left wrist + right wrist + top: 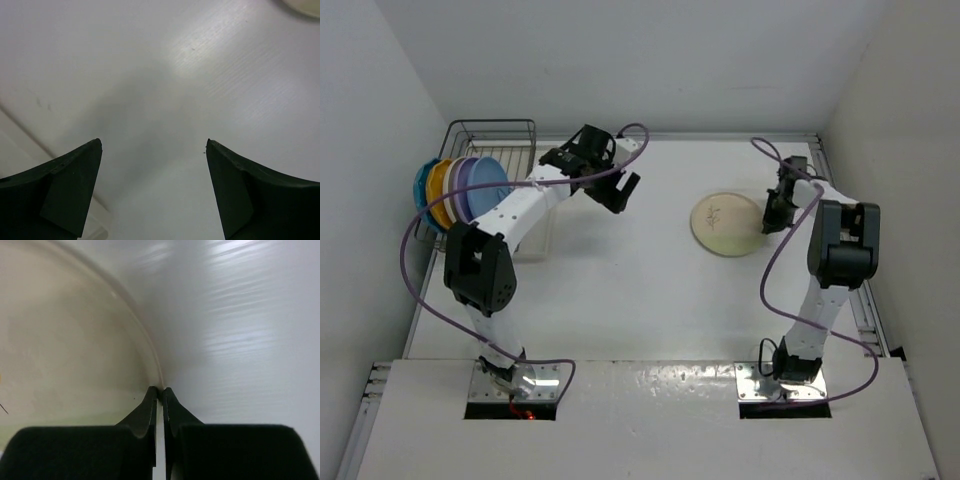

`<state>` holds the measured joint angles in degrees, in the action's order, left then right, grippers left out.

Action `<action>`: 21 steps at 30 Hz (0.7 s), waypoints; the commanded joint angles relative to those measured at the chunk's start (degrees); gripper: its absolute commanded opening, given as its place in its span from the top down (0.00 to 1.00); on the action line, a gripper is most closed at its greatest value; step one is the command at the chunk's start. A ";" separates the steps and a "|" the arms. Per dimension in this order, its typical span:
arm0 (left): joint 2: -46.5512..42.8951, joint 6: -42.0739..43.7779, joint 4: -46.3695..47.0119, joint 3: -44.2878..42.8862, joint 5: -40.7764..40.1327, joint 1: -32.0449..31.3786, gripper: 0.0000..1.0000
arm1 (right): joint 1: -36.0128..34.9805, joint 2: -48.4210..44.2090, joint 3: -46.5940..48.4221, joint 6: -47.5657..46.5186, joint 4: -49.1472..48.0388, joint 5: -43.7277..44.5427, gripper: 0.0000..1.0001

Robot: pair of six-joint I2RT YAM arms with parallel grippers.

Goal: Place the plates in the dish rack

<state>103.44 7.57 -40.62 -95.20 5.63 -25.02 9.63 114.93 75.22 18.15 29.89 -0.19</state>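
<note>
Jaws of the right gripper (160,390) are pressed almost together on the thin rim of a cream plate (70,350). The rim seems pinched between the tips, though this close view is blurred. The plate, marked with a small sprig, lies flat on the white table (650,300), well to the right of the dish rack (492,127). The left gripper (152,144) hangs with jaws spread wide over the table, just right of the rack. Teal, orange, lilac and blue plates (455,190) stand on edge in the rack's near part.

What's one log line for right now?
left tool: open, empty | right tool: shut on cream plate rim | rack: holds coloured plates
</note>
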 commanded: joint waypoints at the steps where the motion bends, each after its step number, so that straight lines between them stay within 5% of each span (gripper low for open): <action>1: 1.15 -3.26 2.30 4.48 8.15 0.49 0.10 | -9.08 -1.54 -5.69 -2.17 -0.43 -1.57 1.00; 8: 3.44 -6.34 6.77 9.58 14.41 0.49 0.10 | -24.19 -4.28 -9.56 9.61 -4.83 -4.03 1.00; 13: 7.30 -6.95 7.31 12.57 12.24 0.49 0.10 | -27.82 -4.28 -9.74 18.84 -7.38 -7.19 1.00; 21: 12.23 -7.57 6.70 16.26 2.37 3.21 0.37 | -29.23 -7.17 -13.69 26.05 -13.18 -7.81 1.00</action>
<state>115.24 0.69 -34.02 -80.71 11.31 -23.88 -18.94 109.47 64.05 39.81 19.11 -8.75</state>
